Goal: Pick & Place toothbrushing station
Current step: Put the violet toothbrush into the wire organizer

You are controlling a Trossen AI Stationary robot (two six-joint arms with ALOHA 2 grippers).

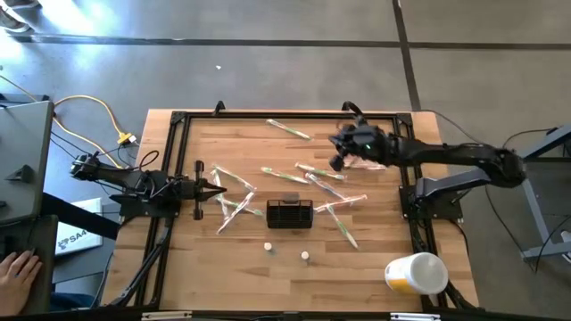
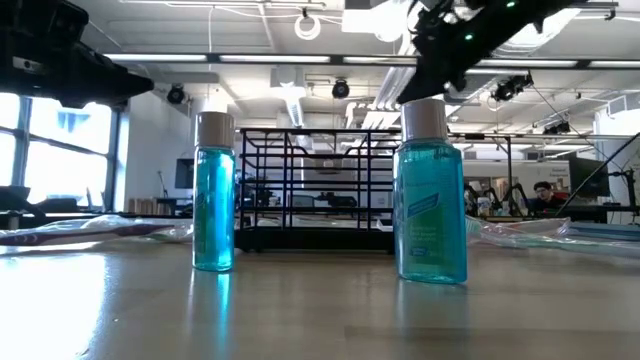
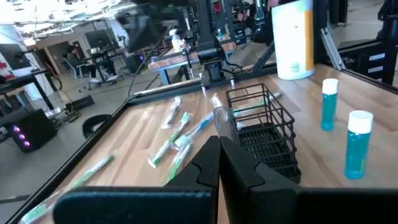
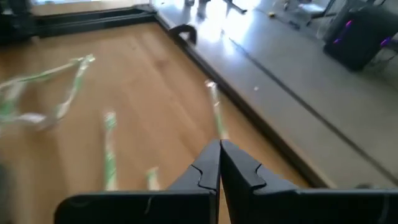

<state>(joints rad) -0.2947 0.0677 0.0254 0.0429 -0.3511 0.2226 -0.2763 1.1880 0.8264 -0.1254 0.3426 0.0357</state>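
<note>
The bench (image 1: 375, 241) is pale wood in planks, smooth with a light sheen, framed by matt black metal rails (image 1: 169, 205). The toothbrushing station (image 1: 290, 212) is thin black wire, matt, and the two small bottles (image 2: 214, 192) are clear glossy plastic holding blue liquid, with dull white caps. The scattered toothbrushes (image 1: 314, 169) lie in shiny transparent wrappers, and each pincer, left (image 3: 217, 163) and right (image 4: 219, 163), is matt black plastic.

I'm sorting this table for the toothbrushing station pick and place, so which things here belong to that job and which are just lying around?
Job:
- black wire caddy
- left gripper, shut, empty
- right gripper, shut, empty
- wrapped toothbrushes
- two blue mouthwash bottles

Lying about:
- white-and-yellow cup, upright
- person's hand at the edge
</note>
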